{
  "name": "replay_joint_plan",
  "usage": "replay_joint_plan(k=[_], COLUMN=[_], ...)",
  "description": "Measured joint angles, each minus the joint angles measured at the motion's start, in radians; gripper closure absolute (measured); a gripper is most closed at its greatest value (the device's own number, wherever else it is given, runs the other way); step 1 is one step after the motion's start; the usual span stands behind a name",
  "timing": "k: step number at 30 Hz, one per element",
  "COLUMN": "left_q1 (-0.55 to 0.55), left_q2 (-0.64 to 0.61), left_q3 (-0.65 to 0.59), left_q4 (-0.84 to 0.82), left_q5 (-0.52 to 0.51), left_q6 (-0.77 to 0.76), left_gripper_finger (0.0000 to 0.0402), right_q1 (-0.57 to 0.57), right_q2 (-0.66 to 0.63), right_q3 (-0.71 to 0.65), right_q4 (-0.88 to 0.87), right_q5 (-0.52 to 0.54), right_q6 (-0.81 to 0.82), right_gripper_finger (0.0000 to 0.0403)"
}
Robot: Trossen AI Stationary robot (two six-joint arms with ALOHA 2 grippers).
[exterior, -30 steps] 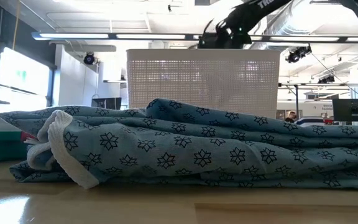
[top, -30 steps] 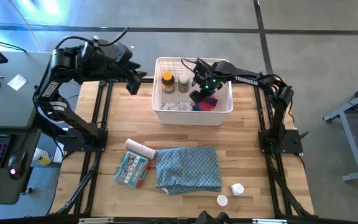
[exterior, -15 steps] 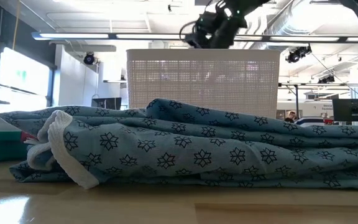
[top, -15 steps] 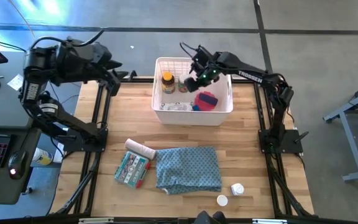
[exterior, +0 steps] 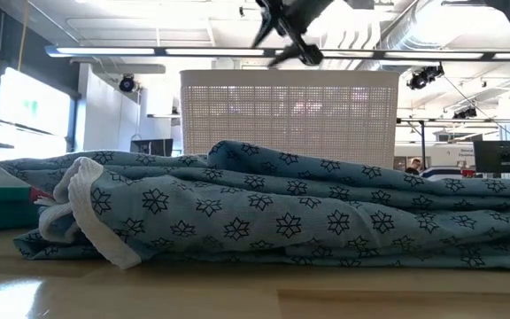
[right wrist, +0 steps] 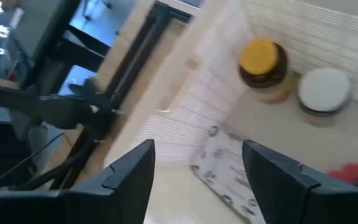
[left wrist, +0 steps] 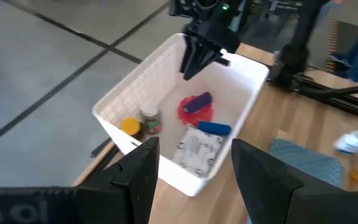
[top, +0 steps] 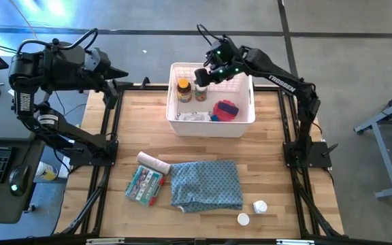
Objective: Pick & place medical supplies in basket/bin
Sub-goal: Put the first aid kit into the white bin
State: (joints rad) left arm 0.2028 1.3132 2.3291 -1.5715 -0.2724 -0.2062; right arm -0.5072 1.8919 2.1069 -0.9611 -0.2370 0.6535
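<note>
The white latticed basket (top: 211, 126) stands at the table's far middle. In it lie an amber yellow-capped bottle (top: 183, 89), a second small bottle (top: 200, 92), a pink-red disc with a purple tube (top: 226, 109), a blue tube (left wrist: 214, 128) and a printed packet (top: 189, 117). My right gripper (top: 200, 74) hangs open above the basket's far left part, empty. My left gripper (top: 120, 73) stays open and empty off the table's far left corner. A white bandage roll (top: 154, 162), a printed packet (top: 144, 185), a white pill bottle and an orange one with a white cap rest on the table's near half.
A folded blue-grey patterned cloth (top: 206, 184) lies at the near middle, between the printed packet and the pill bottles; in the low view it hides the basket's foot (exterior: 289, 111). Bare wood shows between the cloth and the basket. A desk with a keyboard stands left of the table.
My right gripper has risen out of the basket from over the pink-red disc and gone toward the basket's far left corner, tipping less steeply down; the disc and purple tube stay lying in the basket. My left gripper has drawn back toward the table's left edge.
</note>
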Motion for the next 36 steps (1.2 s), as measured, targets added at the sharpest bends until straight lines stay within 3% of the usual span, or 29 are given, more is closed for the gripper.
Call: replay_joint_plan(k=[6, 12, 20, 25, 30, 36], left_q1=[0.000, 0.000, 0.000, -0.005, -0.084, -0.217], left_q2=[-0.003, 0.007, 0.028, 0.051, 0.053, 0.056], left_q3=[0.000, 0.000, 0.000, -0.008, -0.118, -0.332], left_q4=[0.000, 0.000, 0.001, 0.003, 0.002, 0.001], left_q5=[0.093, 0.188, 0.260, 0.400, 0.447, 0.394], left_q6=[0.000, -0.021, -0.291, -0.414, -0.527, -0.722], left_gripper_finger=[0.0167, 0.0167, 0.0167, 0.0167, 0.0167, 0.0167], right_q1=[0.090, 0.169, 0.243, 0.268, 0.282, 0.281], right_q2=[0.000, 0.000, -0.008, -0.063, -0.144, -0.253], right_q3=[0.070, 0.111, 0.125, 0.125, 0.125, 0.123], right_q4=[0.014, -0.003, -0.053, -0.164, -0.237, -0.306], right_q5=[0.017, -0.040, -0.146, -0.144, -0.060, 0.050], right_q6=[-0.020, -0.069, -0.141, -0.185, -0.251, -0.304], right_gripper_finger=[0.0171, 0.0171, 0.0171, 0.0171, 0.0171, 0.0171])
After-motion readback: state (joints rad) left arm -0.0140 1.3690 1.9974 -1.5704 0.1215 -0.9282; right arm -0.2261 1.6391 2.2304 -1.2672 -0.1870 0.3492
